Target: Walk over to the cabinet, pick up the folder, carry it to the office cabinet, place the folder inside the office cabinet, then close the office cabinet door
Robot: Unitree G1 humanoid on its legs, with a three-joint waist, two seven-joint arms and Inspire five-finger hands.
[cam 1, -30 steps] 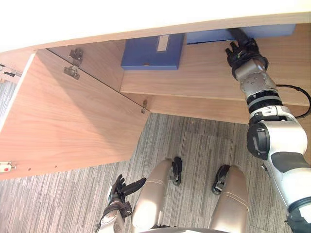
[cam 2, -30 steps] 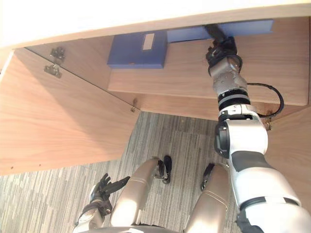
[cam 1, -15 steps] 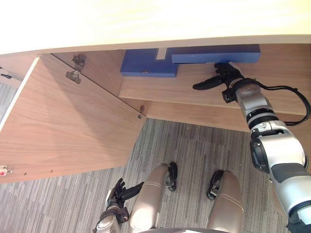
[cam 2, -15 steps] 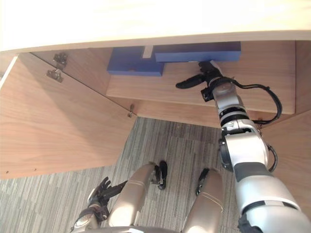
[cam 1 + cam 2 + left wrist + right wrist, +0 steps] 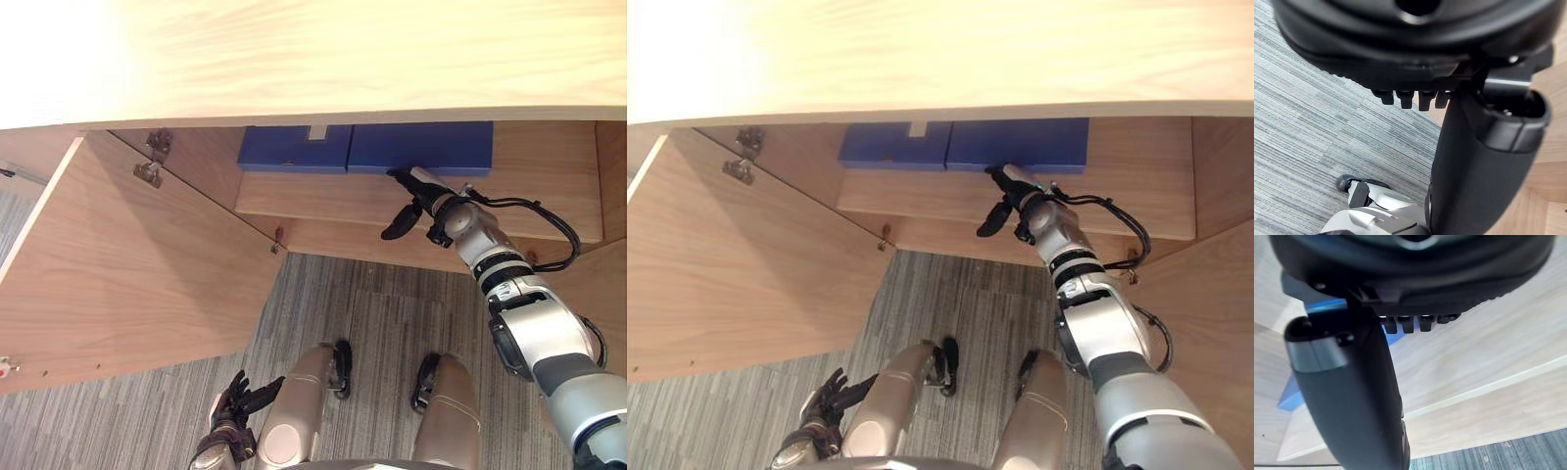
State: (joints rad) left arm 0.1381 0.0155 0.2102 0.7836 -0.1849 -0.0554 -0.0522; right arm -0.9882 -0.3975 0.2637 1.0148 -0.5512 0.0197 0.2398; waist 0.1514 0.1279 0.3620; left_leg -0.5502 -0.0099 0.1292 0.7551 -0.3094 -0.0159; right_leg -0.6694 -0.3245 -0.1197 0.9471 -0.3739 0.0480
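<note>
Left eye view, edges: the cabinet (image 5: 343, 59) top is seen as a pale band across the upper frame, and its front edge overhangs the shelf (image 5: 313, 196) just below.
Door: the door (image 5: 127, 264) is swung wide open at the left of the frame, with metal hinges (image 5: 149, 171) fixed near its upper corner.
Open room: a bare strip of shelf board is seen in front of the folders, and striped grey carpet (image 5: 382, 313) is spread across the lower middle.
Folder: the folder (image 5: 421, 147) is set at the back of the shelf, upper centre-right, tucked under the top's edge, and is held by neither hand.
Neighbour: a second folder (image 5: 294, 149) is placed just to its left, with no gap to be seen between them.
Right hand: the right hand (image 5: 428, 204) is held just below the folder's lower left corner with fingers loosely spread and nothing gripped. Contact with the folder cannot be told.
Left hand: the left hand (image 5: 233, 399) is seen low at the lower left, fingers spread and empty.
Look: the folder is deep blue, rectangular and straight-edged. A small pale label is carried by the second folder.
Materials: matt wood-grain board is used throughout the cabinet, and the carpet is finely ribbed.
</note>
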